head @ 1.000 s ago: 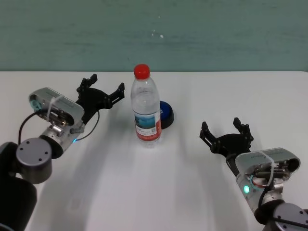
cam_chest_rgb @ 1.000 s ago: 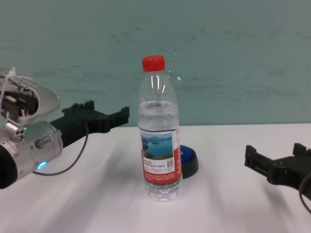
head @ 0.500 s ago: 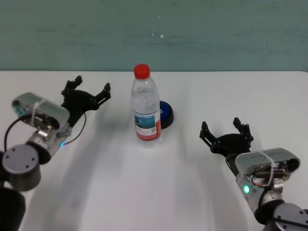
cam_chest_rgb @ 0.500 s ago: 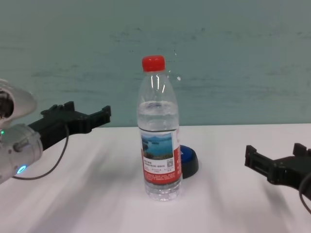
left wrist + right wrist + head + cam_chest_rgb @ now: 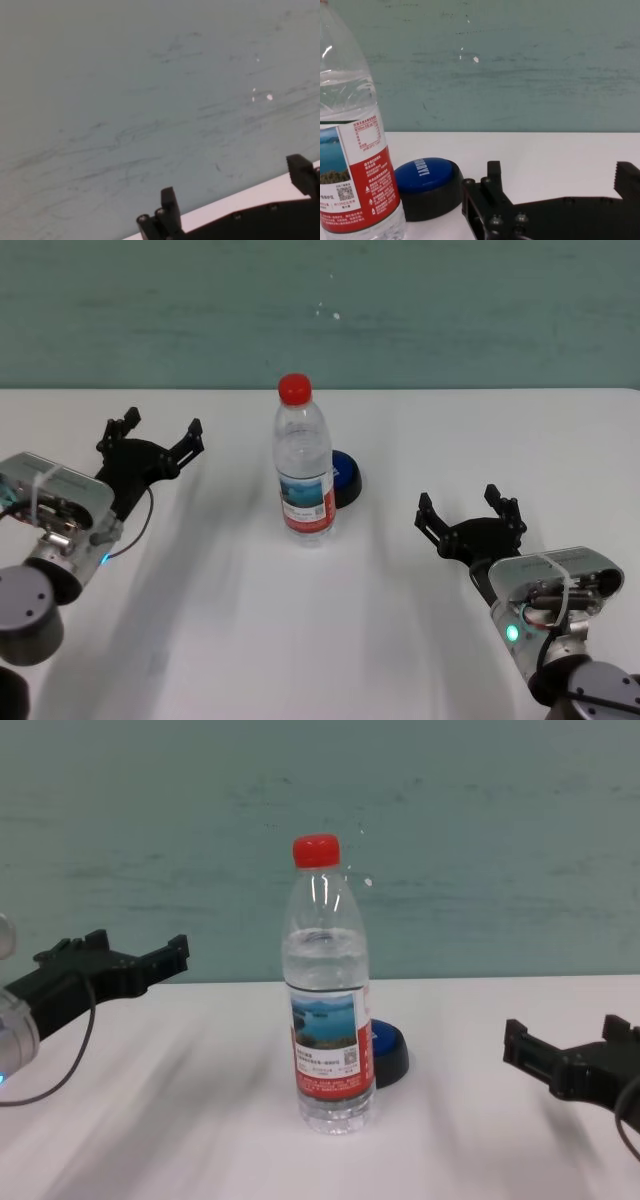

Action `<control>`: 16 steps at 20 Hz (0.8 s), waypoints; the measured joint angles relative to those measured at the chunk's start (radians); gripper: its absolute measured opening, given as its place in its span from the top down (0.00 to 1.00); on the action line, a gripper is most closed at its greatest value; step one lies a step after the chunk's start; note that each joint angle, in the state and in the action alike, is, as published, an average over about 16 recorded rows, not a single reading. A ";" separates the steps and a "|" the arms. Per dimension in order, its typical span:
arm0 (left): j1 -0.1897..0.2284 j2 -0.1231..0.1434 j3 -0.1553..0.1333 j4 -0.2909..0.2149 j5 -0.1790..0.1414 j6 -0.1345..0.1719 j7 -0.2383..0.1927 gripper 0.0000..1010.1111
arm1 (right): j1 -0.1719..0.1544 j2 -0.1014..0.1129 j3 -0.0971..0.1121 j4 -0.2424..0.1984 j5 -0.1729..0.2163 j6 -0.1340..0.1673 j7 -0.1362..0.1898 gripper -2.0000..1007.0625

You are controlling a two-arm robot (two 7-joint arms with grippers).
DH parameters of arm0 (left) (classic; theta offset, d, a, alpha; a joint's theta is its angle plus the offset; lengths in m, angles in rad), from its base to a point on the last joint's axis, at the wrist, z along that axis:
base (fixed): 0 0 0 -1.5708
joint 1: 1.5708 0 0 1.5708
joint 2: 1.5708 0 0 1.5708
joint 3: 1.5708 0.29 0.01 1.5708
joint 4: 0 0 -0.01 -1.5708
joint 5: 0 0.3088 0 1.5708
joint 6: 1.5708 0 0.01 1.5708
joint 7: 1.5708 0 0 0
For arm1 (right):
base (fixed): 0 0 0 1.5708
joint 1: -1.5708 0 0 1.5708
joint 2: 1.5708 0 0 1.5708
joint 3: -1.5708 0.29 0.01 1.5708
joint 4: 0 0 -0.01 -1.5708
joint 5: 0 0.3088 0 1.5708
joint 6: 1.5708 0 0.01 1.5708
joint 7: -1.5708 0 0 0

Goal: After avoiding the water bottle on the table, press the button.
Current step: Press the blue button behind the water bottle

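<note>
The water bottle (image 5: 303, 468), clear with a red cap and a lake label, stands upright mid-table; it also shows in the chest view (image 5: 328, 1010) and the right wrist view (image 5: 355, 150). The blue button (image 5: 345, 477) with a black rim sits just behind it on the right, seen too in the chest view (image 5: 388, 1050) and the right wrist view (image 5: 426, 182). My left gripper (image 5: 150, 438) is open and empty, far to the bottle's left, above the white table (image 5: 300, 640). My right gripper (image 5: 470, 515) is open and empty, right of the bottle and nearer to me.
A teal wall (image 5: 320, 310) runs along the table's far edge. White tabletop lies between each gripper and the bottle. The left wrist view shows only that wall, the table's edge and the left gripper's fingertips (image 5: 170, 205).
My left gripper has drawn back to the left, away from the bottle. The right arm, the bottle and the button have not moved.
</note>
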 joint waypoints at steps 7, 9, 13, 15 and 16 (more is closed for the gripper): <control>0.083 0.002 -0.031 -0.092 -0.012 0.013 0.013 0.00 | 0.000 0.000 0.000 0.000 0.000 0.000 0.000 0.00; 0.109 0.001 -0.039 -0.120 -0.016 0.016 0.017 0.00 | 0.000 0.000 0.000 0.000 0.000 0.000 0.000 0.00; 0.162 -0.003 -0.052 -0.174 -0.021 0.020 0.024 0.00 | 0.000 0.000 0.000 0.000 0.000 0.000 0.000 0.00; 0.187 -0.006 -0.058 -0.199 -0.023 0.021 0.027 0.00 | 0.000 0.000 0.000 0.000 0.000 0.000 0.000 0.00; 0.199 -0.007 -0.060 -0.211 -0.024 0.022 0.028 0.00 | 0.000 0.000 0.000 0.000 0.000 0.000 0.000 0.00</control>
